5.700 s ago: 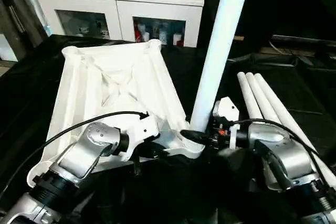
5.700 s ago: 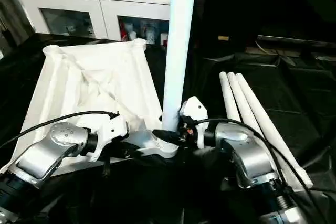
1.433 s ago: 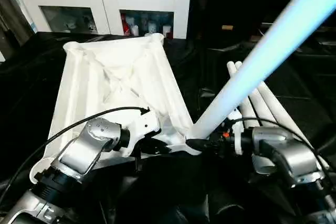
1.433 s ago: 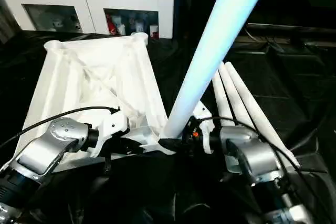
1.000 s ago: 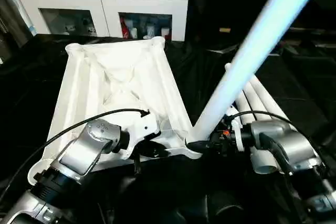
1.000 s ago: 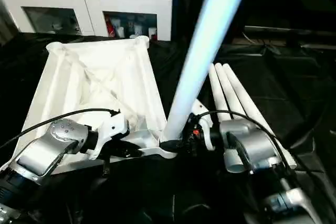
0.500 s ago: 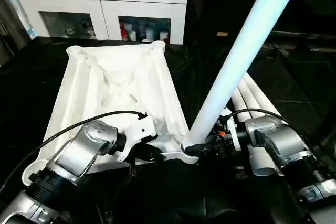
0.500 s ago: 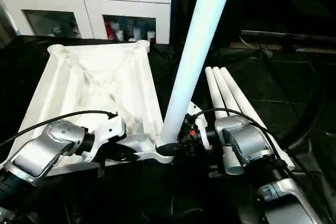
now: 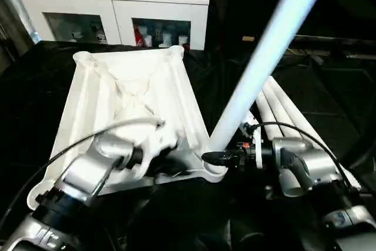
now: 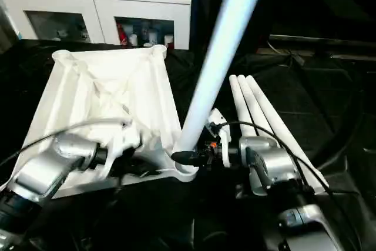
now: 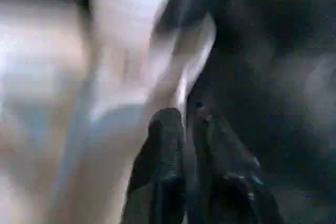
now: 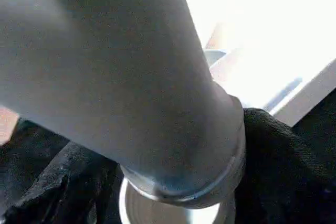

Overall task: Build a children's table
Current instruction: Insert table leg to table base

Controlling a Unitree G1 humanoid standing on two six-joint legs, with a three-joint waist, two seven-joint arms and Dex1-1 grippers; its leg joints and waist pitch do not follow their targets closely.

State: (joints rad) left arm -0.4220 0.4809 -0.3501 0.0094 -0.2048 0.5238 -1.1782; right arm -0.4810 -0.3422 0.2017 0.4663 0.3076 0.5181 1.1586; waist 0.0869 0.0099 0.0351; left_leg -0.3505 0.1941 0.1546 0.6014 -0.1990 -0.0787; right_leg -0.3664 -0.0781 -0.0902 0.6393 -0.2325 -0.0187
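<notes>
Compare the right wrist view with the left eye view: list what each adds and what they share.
Right wrist view adds a close look at the held leg, its ringed lower end meeting the corner socket. Left eye view adds the whole upturned table top, three spare legs, the cabinet and the right gripper at the leg's base. Shared: held leg, corner socket, black cloth.
</notes>
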